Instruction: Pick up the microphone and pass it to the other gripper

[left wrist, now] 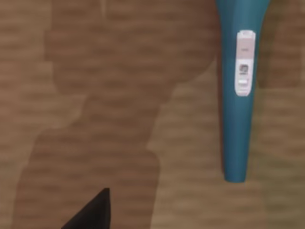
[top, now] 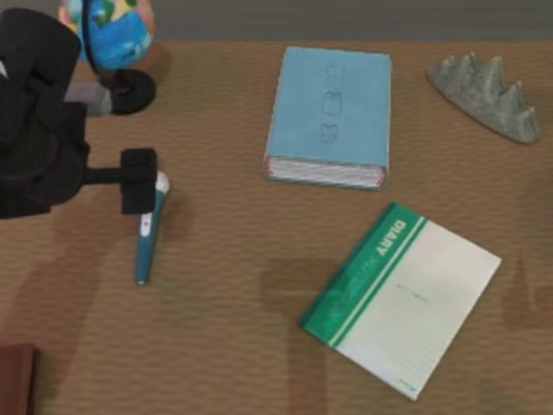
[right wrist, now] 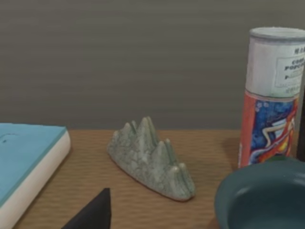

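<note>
The left gripper (top: 140, 180) sits highest, nearest the overhead camera, hanging right over the head end of the microphone (top: 147, 235), which lies flat on the bench (top: 233, 363) at its left side; can't tell if the gripper is spread or pinched. I'd drop straight down and squeeze across the thicker upper handle, since that slick teal plastic tapers toward the tail. Right arm isn't visible from above, its wrist camera sees a craggy stone ornament (right wrist: 151, 157) among other things.

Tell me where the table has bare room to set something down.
Bare: the table between the microphone and the green diary. Also between the grey ridged ornament and that diary. Crowded: top left, where the left hand and globe sit.
</note>
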Tool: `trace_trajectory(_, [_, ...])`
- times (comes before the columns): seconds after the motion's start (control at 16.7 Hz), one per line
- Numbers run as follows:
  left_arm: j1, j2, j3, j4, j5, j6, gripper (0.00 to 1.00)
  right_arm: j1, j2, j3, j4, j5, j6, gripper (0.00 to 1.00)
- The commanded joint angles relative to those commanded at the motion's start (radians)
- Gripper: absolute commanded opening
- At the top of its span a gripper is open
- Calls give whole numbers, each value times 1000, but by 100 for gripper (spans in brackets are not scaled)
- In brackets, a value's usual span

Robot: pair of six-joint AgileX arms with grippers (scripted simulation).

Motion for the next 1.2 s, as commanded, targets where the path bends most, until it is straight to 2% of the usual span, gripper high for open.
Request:
trace_trajectory(0.36, [-52, 291, 199, -157, -7, -47, 100, 0, 0, 0, 0, 0, 0, 100])
trace_trajectory(0.78, [-51, 310, 207, -164, -8, -48, 100, 0, 0, 0, 0, 0, 0, 100])
trace_trajectory(0.96, [-51, 357, 179, -93, -8, -44, 100, 0, 0, 0, 0, 0, 0, 100])
trace_trajectory(1.2, [-48, 469, 114, 100, -7, -40, 100, 0, 0, 0, 0, 0, 0, 100])
